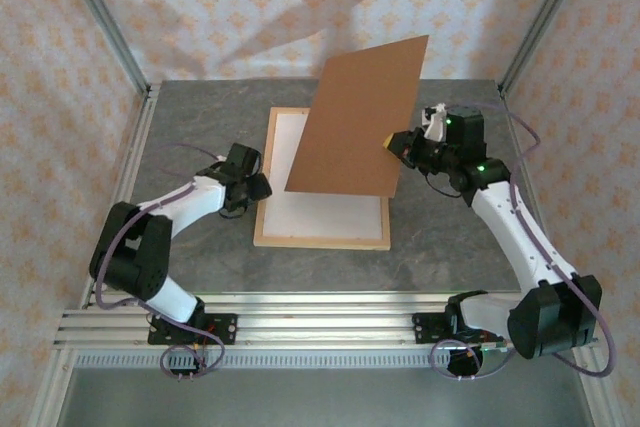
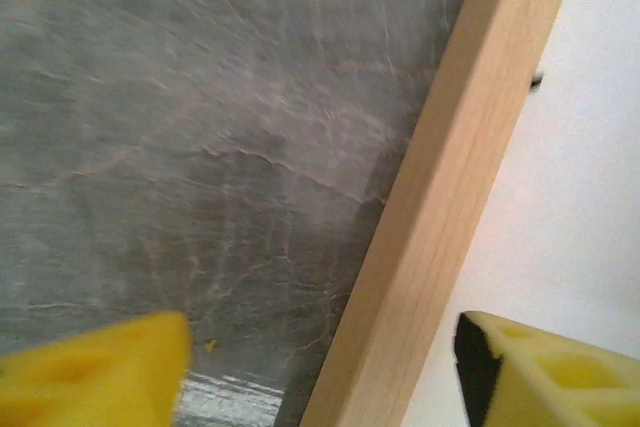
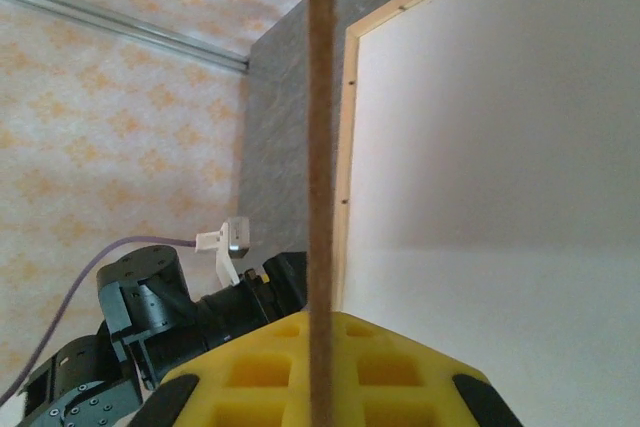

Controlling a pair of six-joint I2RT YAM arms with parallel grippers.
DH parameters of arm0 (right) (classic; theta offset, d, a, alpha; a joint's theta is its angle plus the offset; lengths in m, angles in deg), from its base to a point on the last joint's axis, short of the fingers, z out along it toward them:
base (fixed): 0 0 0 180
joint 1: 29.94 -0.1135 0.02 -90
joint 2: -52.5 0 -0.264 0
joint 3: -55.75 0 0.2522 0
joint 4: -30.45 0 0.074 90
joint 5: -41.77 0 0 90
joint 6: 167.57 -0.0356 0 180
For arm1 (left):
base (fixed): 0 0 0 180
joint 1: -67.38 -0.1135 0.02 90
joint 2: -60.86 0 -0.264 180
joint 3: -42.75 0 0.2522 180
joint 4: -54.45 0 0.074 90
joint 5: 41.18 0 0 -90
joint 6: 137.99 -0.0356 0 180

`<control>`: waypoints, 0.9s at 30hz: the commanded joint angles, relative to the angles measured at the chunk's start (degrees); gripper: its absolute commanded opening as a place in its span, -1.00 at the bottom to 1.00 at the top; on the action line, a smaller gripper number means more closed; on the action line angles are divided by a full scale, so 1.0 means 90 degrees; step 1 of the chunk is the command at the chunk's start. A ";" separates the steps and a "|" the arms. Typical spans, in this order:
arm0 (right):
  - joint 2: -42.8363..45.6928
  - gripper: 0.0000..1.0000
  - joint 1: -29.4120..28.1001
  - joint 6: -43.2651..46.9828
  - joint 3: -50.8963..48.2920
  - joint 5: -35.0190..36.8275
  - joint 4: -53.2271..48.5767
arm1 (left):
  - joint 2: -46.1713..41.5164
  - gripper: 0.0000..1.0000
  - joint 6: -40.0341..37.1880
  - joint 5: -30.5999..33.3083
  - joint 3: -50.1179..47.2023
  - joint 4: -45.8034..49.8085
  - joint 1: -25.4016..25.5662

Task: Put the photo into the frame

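The frame (image 1: 320, 241), thin light wood, lies flat in the middle of the table with a plain white surface (image 1: 325, 207) inside it. The photo is hidden or out of view. My right gripper (image 1: 395, 144) is shut on the right edge of a brown backing board (image 1: 355, 117), which it holds tilted above the frame. The right wrist view has the board edge-on (image 3: 320, 97) between the yellow pads (image 3: 400, 367), over the frame's rail (image 3: 348, 147). My left gripper (image 1: 262, 185) stands open at the frame's left side, its pads (image 2: 110, 367) straddling the rail (image 2: 440, 197).
The grey stone-patterned tabletop (image 1: 200, 127) lies bare left of the frame and at the back. Patterned walls with metal posts (image 1: 105, 17) close in the left, back and right. An aluminium rail (image 1: 320, 322) runs along the near edge by the arm bases.
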 commanded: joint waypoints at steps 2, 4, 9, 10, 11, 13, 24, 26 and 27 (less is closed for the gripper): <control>-0.0096 -1.00 -0.0062 -0.0482 -0.0263 -0.0730 0.1294 | -0.0477 0.60 0.0016 -0.0035 -0.0017 0.0170 -0.0250; -0.0161 -1.00 -0.0177 -0.0529 -0.0362 -0.0701 0.1398 | -0.0575 0.65 0.0115 -0.0232 -0.0177 -0.0044 -0.0354; -0.0506 -1.00 -0.0530 -0.0662 -0.0630 -0.0728 0.1708 | -0.0599 0.69 0.0312 -0.0704 -0.0514 -0.0599 -0.0499; -0.0573 -1.00 -0.0590 -0.0704 -0.0700 -0.0742 0.1842 | -0.0581 0.70 0.0337 -0.0788 -0.0570 -0.0704 -0.0511; -0.0642 -1.00 -0.0633 -0.0684 -0.0736 -0.0737 0.1879 | -0.0561 0.71 0.0343 -0.0862 -0.0619 -0.0797 -0.0526; -0.0753 -1.00 -0.0666 -0.0602 -0.0746 -0.0735 0.1858 | -0.0517 0.75 0.0380 -0.0965 -0.0703 -0.0911 -0.0548; -0.1184 -1.00 -0.0687 -0.0247 -0.0932 -0.0963 0.1803 | -0.0388 0.78 0.0517 -0.1336 -0.1091 -0.1504 -0.0553; -0.1266 -1.00 -0.0685 -0.0119 -0.0923 -0.1041 0.1741 | -0.0313 0.78 0.0547 -0.1419 -0.1135 -0.1619 -0.0546; -0.1297 -1.00 -0.0682 -0.0048 -0.0923 -0.1058 0.1690 | -0.0282 0.78 0.0569 -0.1478 -0.1150 -0.1674 -0.0556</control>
